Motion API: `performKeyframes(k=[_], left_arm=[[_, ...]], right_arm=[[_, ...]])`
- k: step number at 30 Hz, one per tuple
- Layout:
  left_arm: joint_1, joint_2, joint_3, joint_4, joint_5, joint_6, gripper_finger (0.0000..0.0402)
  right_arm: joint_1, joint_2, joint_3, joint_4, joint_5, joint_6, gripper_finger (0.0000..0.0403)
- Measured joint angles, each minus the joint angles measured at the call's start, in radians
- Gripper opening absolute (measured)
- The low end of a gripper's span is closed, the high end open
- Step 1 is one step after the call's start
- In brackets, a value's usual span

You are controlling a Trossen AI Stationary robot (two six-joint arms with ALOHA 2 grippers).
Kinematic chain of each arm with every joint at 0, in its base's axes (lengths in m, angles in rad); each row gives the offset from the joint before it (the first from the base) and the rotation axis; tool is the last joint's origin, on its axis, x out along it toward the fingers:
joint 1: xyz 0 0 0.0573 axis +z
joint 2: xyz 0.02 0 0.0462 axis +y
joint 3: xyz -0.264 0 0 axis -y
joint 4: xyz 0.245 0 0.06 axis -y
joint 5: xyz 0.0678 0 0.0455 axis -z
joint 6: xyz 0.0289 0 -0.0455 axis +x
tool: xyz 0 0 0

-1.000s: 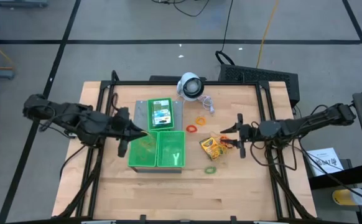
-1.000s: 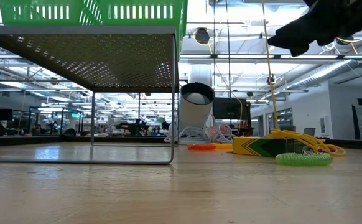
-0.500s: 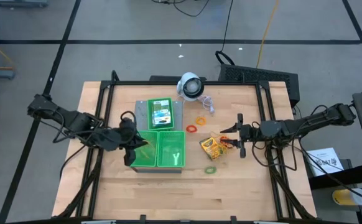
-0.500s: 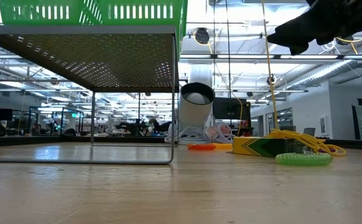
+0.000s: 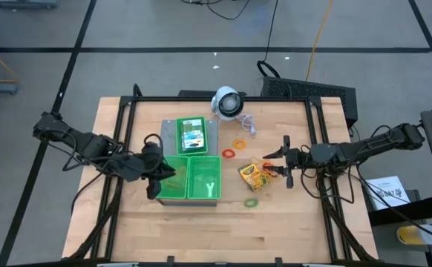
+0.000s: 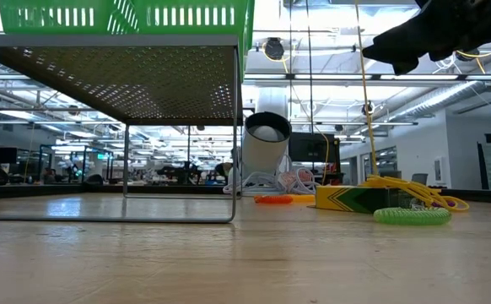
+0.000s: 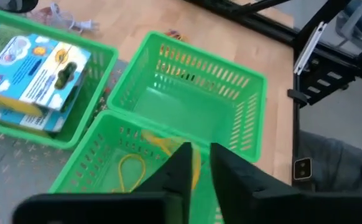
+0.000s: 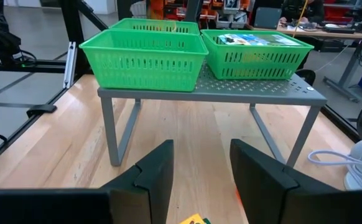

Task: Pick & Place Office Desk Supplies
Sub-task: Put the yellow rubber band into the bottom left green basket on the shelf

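Observation:
My left gripper (image 5: 159, 178) hangs over the near-left green tray (image 5: 170, 187), opening to let go of a tan-yellow rubber band (image 7: 195, 169). Another tan-yellow loop (image 7: 131, 172) lies on that tray's floor. My right gripper (image 5: 284, 167) is open and empty, just right of a yellow-and-green crayon box (image 5: 250, 175) that lies flat on the table with yellow bands (image 5: 268, 166) beside it. An orange band (image 5: 238, 143), a red band (image 5: 229, 153) and a green band (image 5: 252, 202) lie flat on the table. The box (image 6: 355, 198) and the green band (image 6: 410, 216) also show in the low view. My left gripper no longer pinches a strand of the tan-yellow band (image 7: 196, 163) between its two fingers, coming from above and slanting down into the tray. The band's far part (image 7: 162, 142) trails down onto the tray's floor. My own fingers hide any remaining contact.
Three green trays stand on a grey perforated stand (image 5: 168, 132); the far one (image 5: 191, 135) holds printed packs, the near-right one (image 5: 205, 178) shows nothing inside. A white round device with a cord (image 5: 227, 102) stands at the far edge. Bare wood lies along the near edge.
My left gripper has mainly come down lower over the near-left tray, and is still moving, its fingers opening. My right gripper has kept still.

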Motion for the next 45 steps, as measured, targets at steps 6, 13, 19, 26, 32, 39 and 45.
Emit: performKeyframes(k=[6, 13, 19, 26, 32, 39, 45], left_arm=[[0.001, 0.0, 0.0, -0.063, -0.003, -0.036, 0.0164], [-0.006, -0.032, 0.0, 0.049, -0.055, 0.132, 0.0218], [-0.007, -0.071, 0.0, 0.065, -0.121, 0.361, 0.0229], [0.014, -0.179, -0.161, 0.241, -0.313, 0.416, 0.023], [0.061, -0.395, -0.452, 0.537, -0.226, 0.509, 0.023], [0.187, -0.608, -0.697, 0.784, -0.066, 0.569, 0.023], [0.317, -0.686, -0.787, 0.837, 0.134, 0.561, 0.023]], right_arm=[[0.0, 0.0, 0.0, 0.0, 0.0, 0.011, 0.0146], [0.0, 0.0, 0.0, 0.0, 0.0, 0.011, 0.0144], [0.0, -0.045, 0.0, 0.002, 0.003, 0.02, 0.0144], [0.0, -0.104, 0.0, -0.036, 0.003, 0.051, 0.0144], [0.0, -0.106, 0.0, -0.044, 0.003, 0.057, 0.014], [0.0, -0.104, 0.0, -0.042, 0.003, 0.218, 0.0139], [0.0, -0.103, 0.0, -0.085, 0.002, 0.205, 0.0139]])
